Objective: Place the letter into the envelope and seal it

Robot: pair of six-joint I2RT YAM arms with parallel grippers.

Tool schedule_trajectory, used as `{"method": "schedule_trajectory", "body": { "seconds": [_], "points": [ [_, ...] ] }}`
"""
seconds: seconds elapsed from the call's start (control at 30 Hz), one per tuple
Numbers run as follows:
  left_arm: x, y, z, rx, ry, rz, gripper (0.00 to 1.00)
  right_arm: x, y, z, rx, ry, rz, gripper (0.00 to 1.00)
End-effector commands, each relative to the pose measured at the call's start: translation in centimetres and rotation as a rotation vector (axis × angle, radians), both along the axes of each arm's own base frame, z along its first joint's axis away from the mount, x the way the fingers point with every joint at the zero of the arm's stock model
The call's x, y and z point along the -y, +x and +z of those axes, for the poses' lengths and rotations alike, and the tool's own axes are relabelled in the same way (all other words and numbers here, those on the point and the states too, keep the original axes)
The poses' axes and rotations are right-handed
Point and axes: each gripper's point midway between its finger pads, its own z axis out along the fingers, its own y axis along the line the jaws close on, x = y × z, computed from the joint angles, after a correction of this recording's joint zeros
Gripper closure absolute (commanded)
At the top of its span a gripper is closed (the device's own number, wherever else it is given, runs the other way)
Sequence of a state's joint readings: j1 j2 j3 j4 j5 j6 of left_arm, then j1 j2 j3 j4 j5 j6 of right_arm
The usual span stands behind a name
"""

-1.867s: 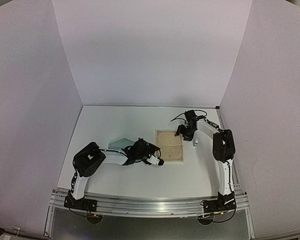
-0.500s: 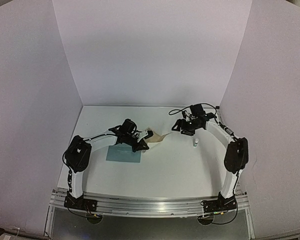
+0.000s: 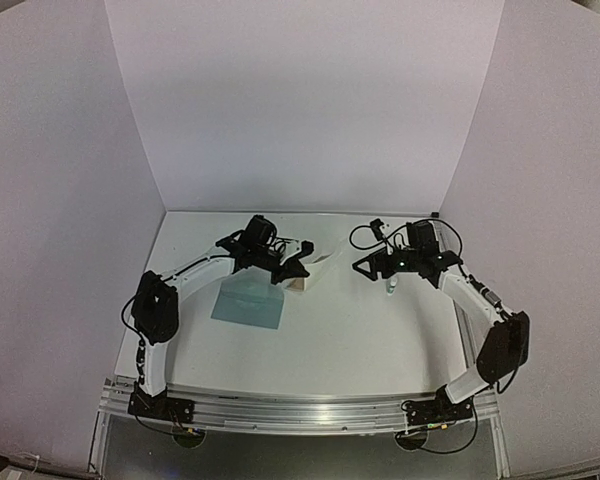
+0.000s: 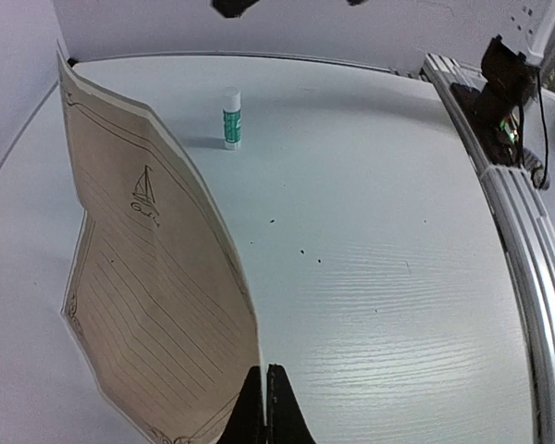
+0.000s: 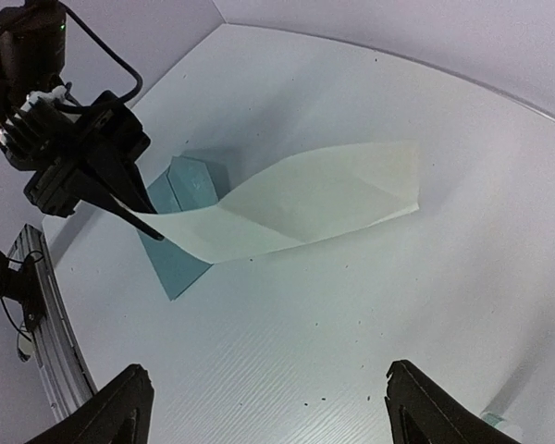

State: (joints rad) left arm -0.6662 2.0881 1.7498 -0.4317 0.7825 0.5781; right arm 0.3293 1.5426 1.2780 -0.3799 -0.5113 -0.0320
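Observation:
The tan letter point(image 4: 148, 305) with its dark border and small sailboat drawing hangs curled on edge, pinched at one corner by my left gripper point(image 4: 264, 372), which is shut on it. From above, the letter point(image 3: 317, 268) is lifted to the right of and slightly further back than the flat teal envelope point(image 3: 248, 303). The right wrist view shows the letter's pale back point(image 5: 296, 208) twisting down toward the table, with the envelope point(image 5: 183, 190) partly hidden behind it. My right gripper point(image 5: 268, 368) is open and empty, hovering apart from the letter, at the right point(image 3: 365, 265) in the top view.
A white glue stick with a green label point(image 4: 230, 117) stands upright on the table, just below the right gripper in the top view point(image 3: 390, 290). A metal rail point(image 4: 527, 277) runs along the near table edge. White walls enclose three sides.
The letter, earlier flat on the table, now hangs lifted in the left gripper, which has moved back and right. The right arm has swung right and its jaws have opened wider.

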Motion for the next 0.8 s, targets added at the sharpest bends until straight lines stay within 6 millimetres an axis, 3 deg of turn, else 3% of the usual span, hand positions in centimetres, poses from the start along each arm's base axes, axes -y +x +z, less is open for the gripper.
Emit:
{"method": "schedule_trajectory", "body": {
  "seconds": [0.0, 0.1, 0.23, 0.5, 0.77],
  "points": [
    [-0.4, -1.7, 1.4, 0.133, 0.003, -0.210, 1.00, 0.5, 1.1, 1.6, 0.137, 0.050, 0.099, 0.15],
    [-1.7, -4.3, 2.7, 0.181, 0.003, -0.358, 1.00, 0.5, 0.8, 1.7, 0.166, 0.058, 0.150, 0.15],
    [-2.7, -6.1, 3.9, 0.202, -0.011, -0.428, 1.00, 0.1, 0.2, 1.8, 0.207, 0.064, 0.220, 0.15],
    [-2.1, -5.8, 4.4, 0.106, -0.042, -0.357, 1.00, -0.7, -4.8, 2.0, 0.211, 0.174, 0.390, 0.17],
    [-2.2, -6.2, 3.5, 0.055, -0.030, -0.353, 1.00, 0.2, -8.6, 4.7, 0.283, 0.196, 0.392, 0.16]
  ]
}}
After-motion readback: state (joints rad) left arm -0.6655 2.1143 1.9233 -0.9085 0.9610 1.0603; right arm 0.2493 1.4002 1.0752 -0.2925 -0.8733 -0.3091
